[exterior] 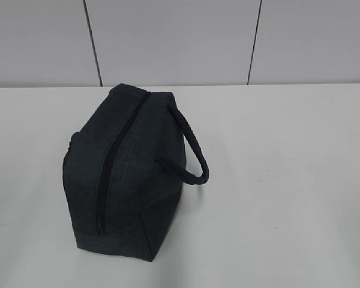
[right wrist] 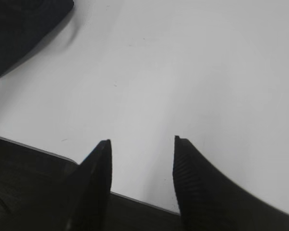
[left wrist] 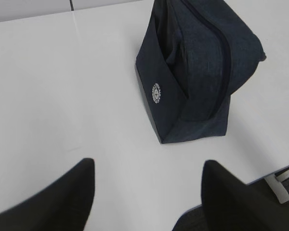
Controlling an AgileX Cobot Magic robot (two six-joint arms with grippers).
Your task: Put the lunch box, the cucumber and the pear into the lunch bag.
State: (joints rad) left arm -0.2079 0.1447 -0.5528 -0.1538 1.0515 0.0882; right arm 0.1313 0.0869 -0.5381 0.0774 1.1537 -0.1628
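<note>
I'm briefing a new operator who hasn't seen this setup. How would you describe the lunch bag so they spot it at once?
On the white table, left of centre, stands the only object: the lunch bag. It is dark navy fabric, with a closed black zipper along its top, a padded loop handle on its right and a small white round emblem on one end.

1. Dark navy lunch bag (exterior: pixel 129 174) stands zipped shut on the white table, loop handle (exterior: pixel 189 147) drooping sideways.
2. It sits ahead-right of the left gripper (left wrist: pixel 147 190), apart from it.
</note>
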